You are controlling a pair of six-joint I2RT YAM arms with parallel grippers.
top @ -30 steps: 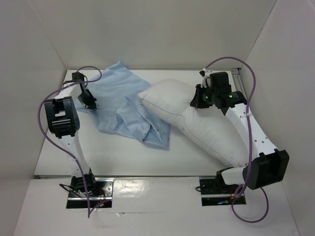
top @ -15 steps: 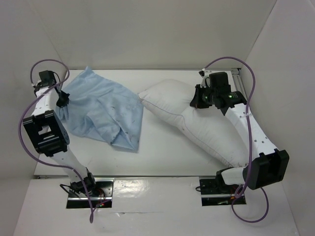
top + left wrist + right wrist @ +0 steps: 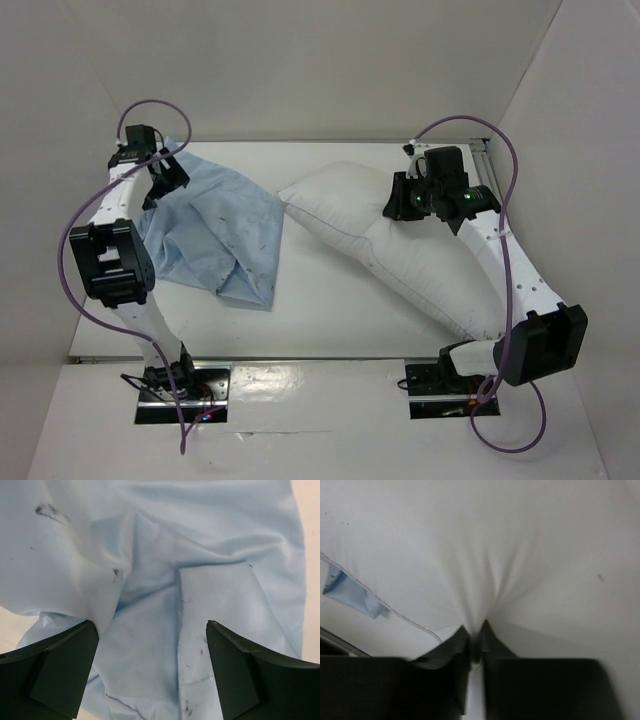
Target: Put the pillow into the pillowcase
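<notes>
The pillowcase [image 3: 215, 235], thin light blue cloth with dark specks, lies rumpled on the left of the table, apart from the pillow. My left gripper [image 3: 165, 180] hovers over its far left corner, open. In the left wrist view the wide-apart jaws [image 3: 150, 625] frame folded blue pillowcase [image 3: 150, 555] with nothing between them. The plump white pillow [image 3: 400, 255] lies diagonally from centre to near right. My right gripper [image 3: 400, 205] sits on its upper part. In the right wrist view the right gripper [image 3: 475, 627] pinches a puckered fold of pillow [image 3: 495, 540].
White walls enclose the table on the left, back and right. A purple cable [image 3: 500, 150] loops above the right arm, another [image 3: 75, 230] beside the left arm. A corner of the blue pillowcase [image 3: 350, 592] shows past the pillow's seam.
The left arm dragged the pillowcase leftward away from the pillow, then let go; its gripper now stands open over the cloth's far corner. The right arm and pillow stayed put.
</notes>
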